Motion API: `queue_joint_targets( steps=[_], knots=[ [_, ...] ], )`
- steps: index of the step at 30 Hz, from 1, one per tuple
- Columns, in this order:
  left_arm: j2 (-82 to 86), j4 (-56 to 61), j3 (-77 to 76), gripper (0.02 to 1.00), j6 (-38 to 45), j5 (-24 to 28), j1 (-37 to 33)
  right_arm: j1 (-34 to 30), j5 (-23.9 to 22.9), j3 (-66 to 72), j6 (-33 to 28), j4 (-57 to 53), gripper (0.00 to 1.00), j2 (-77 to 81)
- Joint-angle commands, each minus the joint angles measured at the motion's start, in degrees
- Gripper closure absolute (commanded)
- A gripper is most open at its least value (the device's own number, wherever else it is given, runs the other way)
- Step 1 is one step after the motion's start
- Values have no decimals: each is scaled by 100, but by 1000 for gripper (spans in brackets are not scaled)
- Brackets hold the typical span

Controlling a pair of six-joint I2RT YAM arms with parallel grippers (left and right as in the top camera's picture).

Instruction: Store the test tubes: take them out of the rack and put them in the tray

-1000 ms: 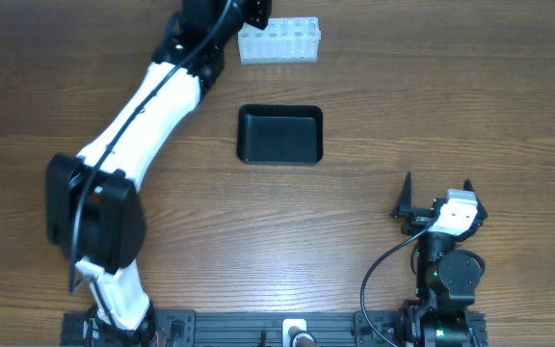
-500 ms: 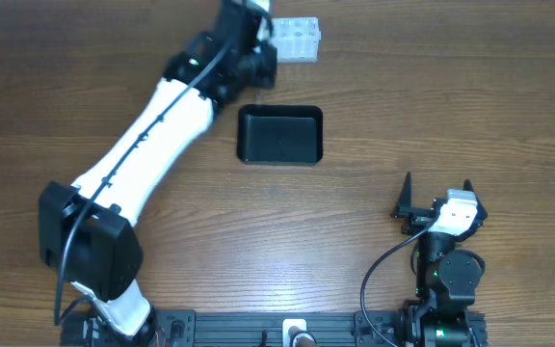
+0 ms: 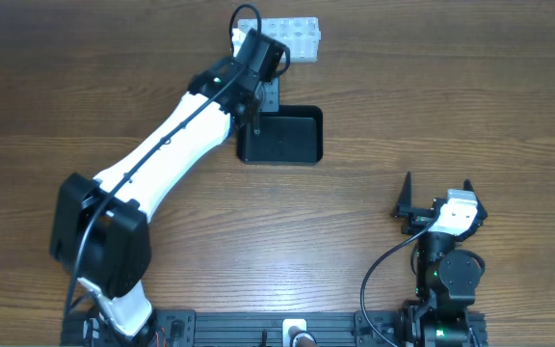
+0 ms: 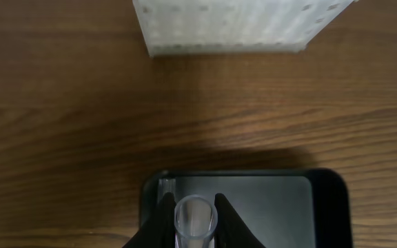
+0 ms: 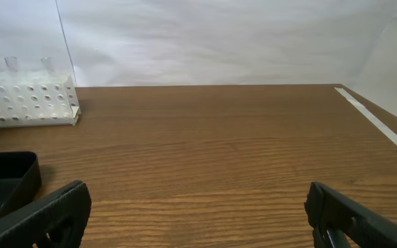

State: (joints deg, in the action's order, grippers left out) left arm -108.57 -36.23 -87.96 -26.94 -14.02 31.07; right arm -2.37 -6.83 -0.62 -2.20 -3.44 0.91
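**Black tray about to take a tube, more waiting in the rack**

One clear test tube (image 4: 195,212) is pinched upright between the fingers of the left gripper (image 4: 194,231), closed on it just below its open mouth. From the left wrist view it hangs over the far-left corner of the black tray (image 4: 302,200), inside the rim but not yet let go. A clear tube already lies along the tray's left side, so this looks like the second one on its way in, though the arm covers one corner in the top view.

Just beyond the tray stands the white rack (image 3: 302,39), apart from it with a strip of bare table (image 3: 451,87) between. At least two tube tops (image 5: 10,64) poke up from its far end in the right wrist view, so most of the job seems left: release this one, then go back for the others.

The right gripper (image 3: 438,183) sits near its own base, well apart from the tray and rack, fingers spread wide and holding nothing.
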Motion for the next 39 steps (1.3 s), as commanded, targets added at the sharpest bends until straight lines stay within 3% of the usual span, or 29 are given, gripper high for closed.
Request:
queue_joint_targets(
  steps=[1,32,39],
  knots=[
    [-428,44,63,967,-214,-52,-15,31,-13,33,-22,-20,9,-57],
    [-1049,232,63,904,-247,262,136,31,-13,33,-22,-20,7,-59],
    [-1049,234,63,829,-249,262,133,31,-13,33,-22,-20,9,-59]
  ],
)
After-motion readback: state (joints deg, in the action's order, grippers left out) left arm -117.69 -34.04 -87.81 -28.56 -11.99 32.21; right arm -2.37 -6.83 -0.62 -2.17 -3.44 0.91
